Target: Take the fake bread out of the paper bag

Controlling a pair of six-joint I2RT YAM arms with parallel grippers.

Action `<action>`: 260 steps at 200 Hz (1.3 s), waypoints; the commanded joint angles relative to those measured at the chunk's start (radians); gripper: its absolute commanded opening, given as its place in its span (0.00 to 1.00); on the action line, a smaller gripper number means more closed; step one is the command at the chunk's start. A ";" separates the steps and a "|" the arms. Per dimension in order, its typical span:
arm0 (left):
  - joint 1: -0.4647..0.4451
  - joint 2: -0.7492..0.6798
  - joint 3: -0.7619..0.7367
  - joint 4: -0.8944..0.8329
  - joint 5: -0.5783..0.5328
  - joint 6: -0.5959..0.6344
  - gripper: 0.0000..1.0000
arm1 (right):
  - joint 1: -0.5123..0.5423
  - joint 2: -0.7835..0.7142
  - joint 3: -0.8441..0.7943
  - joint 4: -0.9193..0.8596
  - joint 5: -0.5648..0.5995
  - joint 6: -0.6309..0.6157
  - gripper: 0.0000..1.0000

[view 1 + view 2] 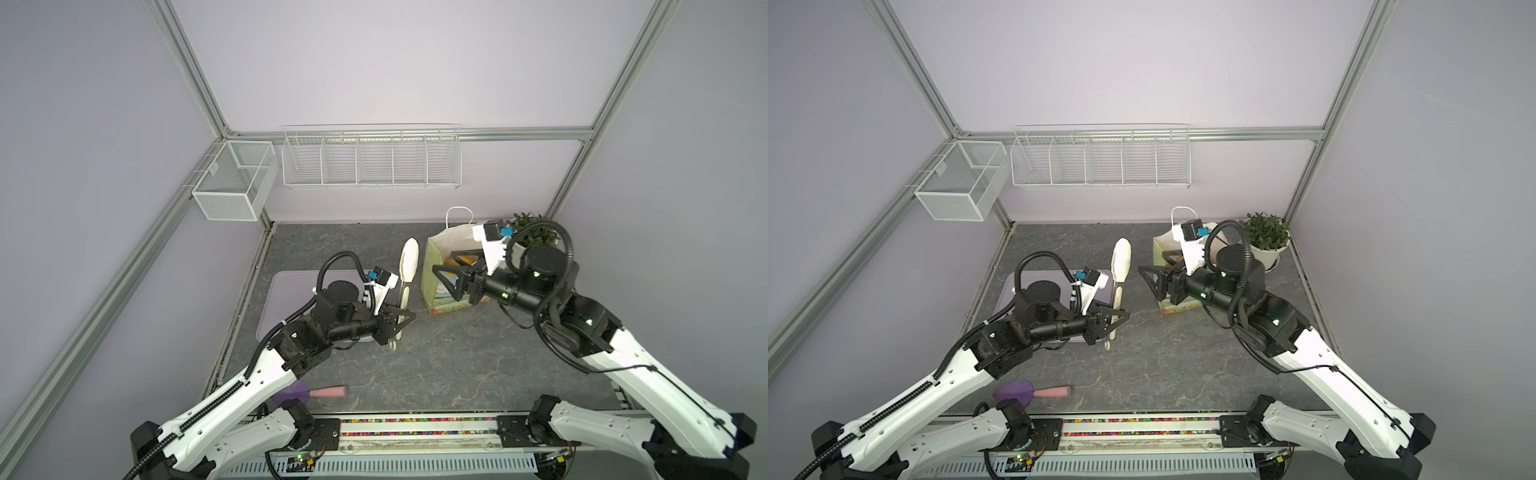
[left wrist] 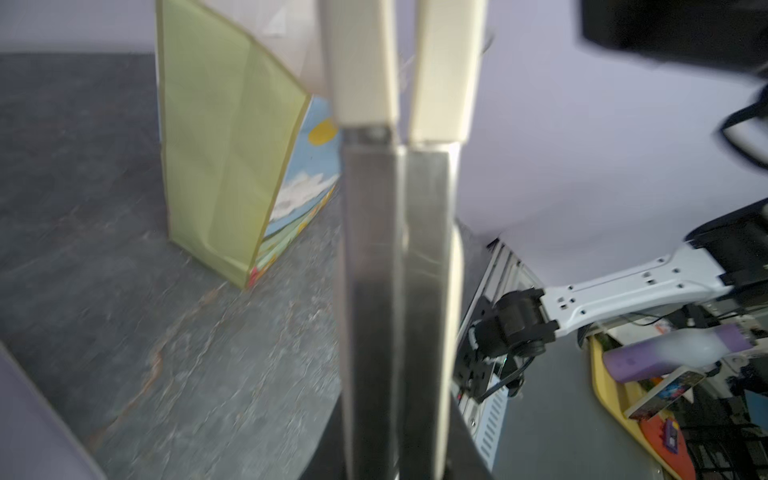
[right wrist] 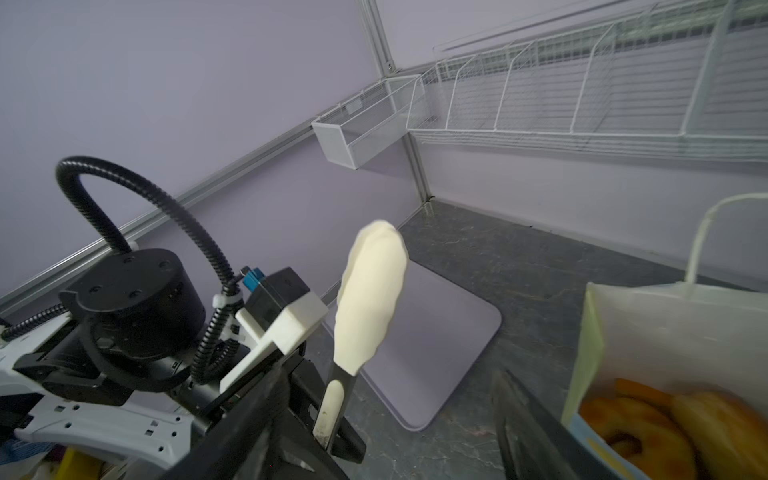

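Observation:
The paper bag (image 1: 432, 266) stands upright at the back right, green on its side, with a sky and meadow print (image 2: 307, 174) on its front. Golden-orange fake bread (image 3: 665, 428) lies inside it, also seen in a top view as fake bread (image 1: 455, 262). My right gripper (image 1: 446, 276) hovers open at the bag's left rim, nothing between its fingers (image 3: 523, 424). My left gripper (image 1: 401, 318) is shut on the steel arms of cream-tipped tongs (image 1: 409, 257), which point toward the back, left of the bag. The tongs (image 2: 395, 208) are squeezed together.
A lilac tray (image 1: 291, 286) lies under the left arm. A potted plant (image 1: 532, 232) stands behind the right wrist. A purple and pink scoop (image 1: 316, 392) lies near the front edge. Wire baskets (image 1: 370, 162) hang on the back wall.

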 commanded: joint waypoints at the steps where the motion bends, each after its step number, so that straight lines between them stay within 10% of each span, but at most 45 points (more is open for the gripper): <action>1: 0.003 0.011 0.041 -0.087 0.029 0.050 0.00 | -0.008 0.000 -0.021 -0.121 -0.075 -0.081 0.80; 28: 0.003 0.007 0.071 -0.029 0.061 0.042 0.00 | 0.003 0.032 -0.155 0.076 -0.299 0.067 0.82; 141: 0.003 0.076 0.137 -0.016 0.152 0.059 0.00 | 0.095 0.159 -0.182 0.200 -0.222 0.159 0.81; 199: 0.003 0.048 0.106 -0.001 0.065 0.091 0.00 | 0.093 0.200 -0.225 0.253 -0.042 0.326 0.28; 220: 0.002 0.004 0.060 0.044 -0.048 0.046 0.36 | 0.094 0.187 -0.281 0.350 -0.012 0.390 0.20; 260: 0.003 -0.181 -0.154 0.335 -0.144 -0.059 0.62 | 0.103 0.184 -0.315 0.442 0.036 0.451 0.12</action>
